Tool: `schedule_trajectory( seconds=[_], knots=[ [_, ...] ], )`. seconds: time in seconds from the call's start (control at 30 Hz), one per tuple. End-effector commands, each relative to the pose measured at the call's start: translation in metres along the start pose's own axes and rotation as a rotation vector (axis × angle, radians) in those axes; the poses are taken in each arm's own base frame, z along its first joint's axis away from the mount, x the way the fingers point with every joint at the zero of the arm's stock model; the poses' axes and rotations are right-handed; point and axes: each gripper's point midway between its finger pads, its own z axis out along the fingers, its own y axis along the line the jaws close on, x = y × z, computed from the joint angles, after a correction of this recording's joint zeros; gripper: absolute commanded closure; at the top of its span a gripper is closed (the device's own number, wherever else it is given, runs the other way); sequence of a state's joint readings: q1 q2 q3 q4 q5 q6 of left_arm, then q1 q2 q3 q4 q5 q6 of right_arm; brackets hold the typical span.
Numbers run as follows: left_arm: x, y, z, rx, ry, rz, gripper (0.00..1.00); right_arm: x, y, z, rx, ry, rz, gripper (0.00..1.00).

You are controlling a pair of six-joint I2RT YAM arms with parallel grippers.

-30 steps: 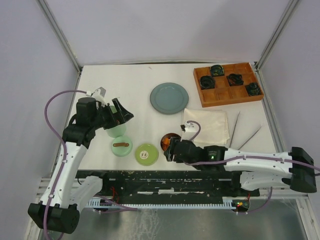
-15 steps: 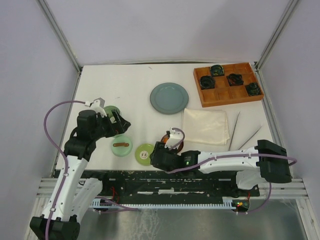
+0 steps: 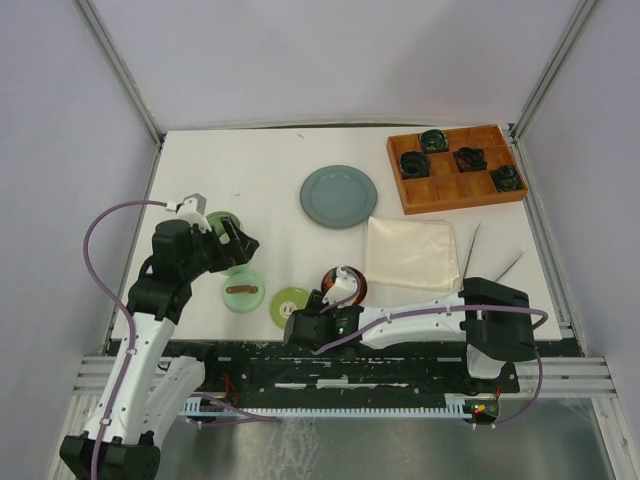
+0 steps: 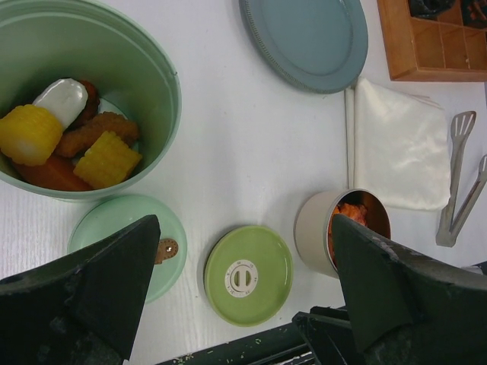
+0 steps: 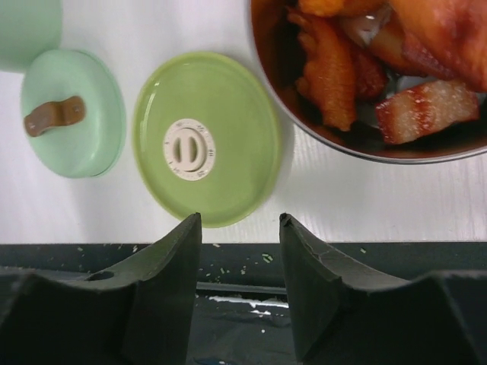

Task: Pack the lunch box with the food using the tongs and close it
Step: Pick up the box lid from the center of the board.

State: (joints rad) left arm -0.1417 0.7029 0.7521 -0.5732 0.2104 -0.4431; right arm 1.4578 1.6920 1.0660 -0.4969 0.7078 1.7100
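In the top view, the tray (image 3: 441, 190) sits at the upper right of the worktop (image 3: 250, 165), with the plate (image 3: 339, 195) to its left. The cloth (image 3: 412, 253) lies below the plate's right side, and the tongs (image 3: 470, 257) lie just right of the cloth. Along the lower edge, from left to right, are the flat lid (image 3: 243, 291), the round lid (image 3: 291, 303) and the bowl (image 3: 345, 283). In the left wrist view the canister (image 4: 148, 80) stands at upper left, above the flat lid, with food (image 4: 106, 156) in it. The bowl also holds food.

Open canister (image 4: 148, 68) with food (image 4: 106, 158), full steel bowl (image 4: 313, 224), lime lid (image 4: 249, 275), mint lid (image 5: 72, 152), tongs (image 4: 446, 232) seemingly flat
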Motion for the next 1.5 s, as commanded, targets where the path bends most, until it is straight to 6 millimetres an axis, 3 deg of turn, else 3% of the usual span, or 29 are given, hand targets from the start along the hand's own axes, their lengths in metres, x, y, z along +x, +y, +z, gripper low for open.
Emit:
schedule_trajectory(
  seconds=[0.0, 0.4, 0.77, 0.93, 1.17, 1.47],
  knots=[
    [-0.012, -0.002, 0.001, 0.008, -0.048, 0.047, 0.01, 0.000, -0.006, 0.008, 0.064, -0.043, 0.125, 0.47],
    [-0.011, 0.000, 0.003, 0.000, -0.042, 0.042, 0.01, 0.012, -0.004, 0.038, 0.104, -0.077, 0.203, 0.59],
    [-0.010, 0.002, 0.004, -0.008, -0.036, 0.041, 0.01, 0.009, -0.021, 0.041, 0.170, -0.106, 0.176, 0.68],
    [-0.010, 0.002, 0.005, -0.012, -0.034, 0.039, 0.01, 0.010, -0.023, 0.039, 0.173, -0.089, 0.124, 0.79],
    [-0.009, 0.004, 0.006, -0.018, -0.031, 0.036, 0.01, -0.010, -0.029, 0.028, 0.134, -0.131, 0.121, 1.00],
    [-0.006, 0.003, 0.008, -0.011, -0.015, 0.031, 0.01, -0.046, 0.010, 0.002, -0.042, -0.174, 0.012, 1.00]
  ],
)
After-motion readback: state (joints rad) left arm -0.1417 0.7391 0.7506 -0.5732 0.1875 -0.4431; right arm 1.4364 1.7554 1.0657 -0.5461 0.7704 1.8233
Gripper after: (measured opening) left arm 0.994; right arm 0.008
